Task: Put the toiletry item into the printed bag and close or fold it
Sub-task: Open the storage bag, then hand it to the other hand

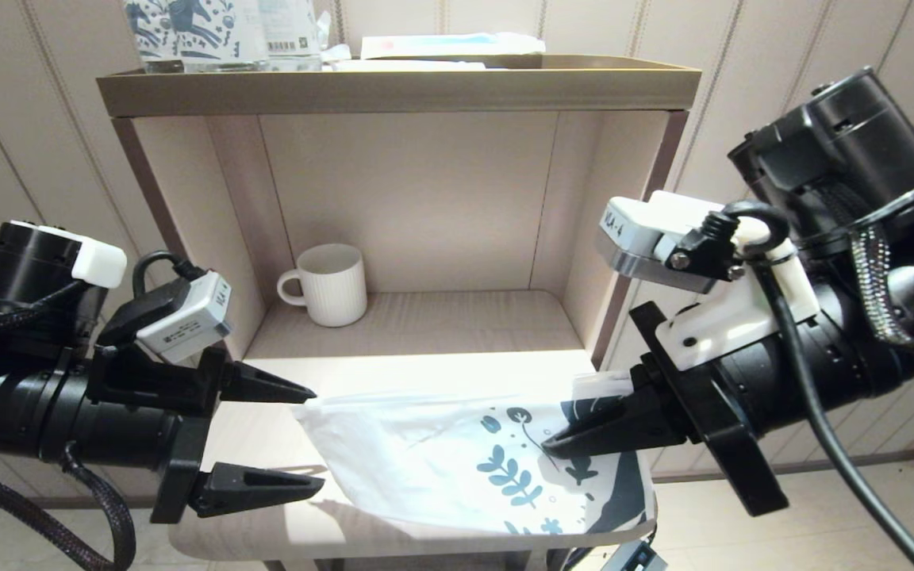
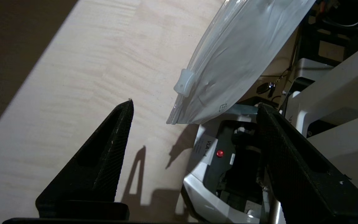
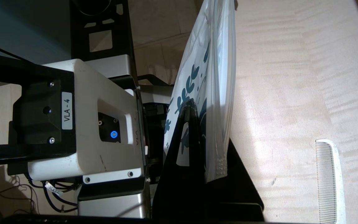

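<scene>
The bag (image 1: 457,468) is held above the front of the table (image 1: 266,444), its long axis running left to right across the head view. The printed end, with dark blue leaves, points toward the robot's right; the plain white end points toward the left. The bag is tilted, the plain end being higher than the lower front edge, which hangs near the table's front rim.

The right gripper (image 1: 556,446) is closed on the printed end of the bag. In the right wrist view the bag (image 3: 204,93) is seen edge-on, clamped between the dark fingers (image 3: 186,137).

The left gripper (image 1: 310,440) is positioned just beside the plain end, with its jaws wide apart and nothing between them. In the left wrist view the bag's corner (image 2: 228,62) with a small white slider (image 2: 183,82) on its seal is seen ahead of the open fingers (image 2: 110,149), apart from them.

A cream-white comb (image 3: 328,180) is shown in the right wrist view lying flat on the table (image 3: 291,77), beside the right gripper and outside the bag. Its long axis is roughly parallel to the bag's edge.

A white mug (image 1: 330,284) stands in the shelf recess (image 1: 425,198) behind the table. Printed packs (image 1: 219,32) rest on the shelf top.
</scene>
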Robot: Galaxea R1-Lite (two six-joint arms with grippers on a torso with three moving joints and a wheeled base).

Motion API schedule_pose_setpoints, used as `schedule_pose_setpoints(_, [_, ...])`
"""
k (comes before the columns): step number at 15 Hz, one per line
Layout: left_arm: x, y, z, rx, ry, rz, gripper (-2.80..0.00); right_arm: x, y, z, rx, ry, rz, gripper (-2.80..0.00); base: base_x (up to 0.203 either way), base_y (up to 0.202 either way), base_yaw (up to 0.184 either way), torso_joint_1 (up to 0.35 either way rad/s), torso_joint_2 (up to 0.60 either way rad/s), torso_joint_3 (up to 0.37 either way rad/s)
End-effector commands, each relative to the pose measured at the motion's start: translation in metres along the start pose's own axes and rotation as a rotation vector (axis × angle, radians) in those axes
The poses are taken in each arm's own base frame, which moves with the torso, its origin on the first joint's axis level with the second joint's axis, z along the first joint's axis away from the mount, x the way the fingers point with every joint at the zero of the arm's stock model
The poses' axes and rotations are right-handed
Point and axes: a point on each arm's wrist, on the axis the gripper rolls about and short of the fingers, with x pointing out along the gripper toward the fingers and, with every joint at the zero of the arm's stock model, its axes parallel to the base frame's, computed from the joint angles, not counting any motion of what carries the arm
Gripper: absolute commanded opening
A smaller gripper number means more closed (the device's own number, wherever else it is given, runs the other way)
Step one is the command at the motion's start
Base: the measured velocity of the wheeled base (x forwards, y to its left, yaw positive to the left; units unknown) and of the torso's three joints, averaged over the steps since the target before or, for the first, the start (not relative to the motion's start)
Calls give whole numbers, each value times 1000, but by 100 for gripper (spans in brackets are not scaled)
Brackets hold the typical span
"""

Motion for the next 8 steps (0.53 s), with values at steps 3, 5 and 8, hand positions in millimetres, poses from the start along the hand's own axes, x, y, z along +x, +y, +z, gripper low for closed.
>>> schedule_pose_setpoints(3, [-4, 8, -9, -69, -41, -44, 0, -3, 2, -1, 7, -30, 30, -280, 0, 0, 0, 0, 0, 0])
schedule_pose_setpoints(5, [-3, 12, -8, -93, -48, -51, 0, -2, 2, 1, 26, -38, 43, -280, 0, 0, 0, 0, 0, 0])
schedule_pose_setpoints(8, [-1, 15, -2, -86, -61, -63, 0, 3, -2, 2, 23, -64, 40, -280, 0, 0, 0, 0, 0, 0])
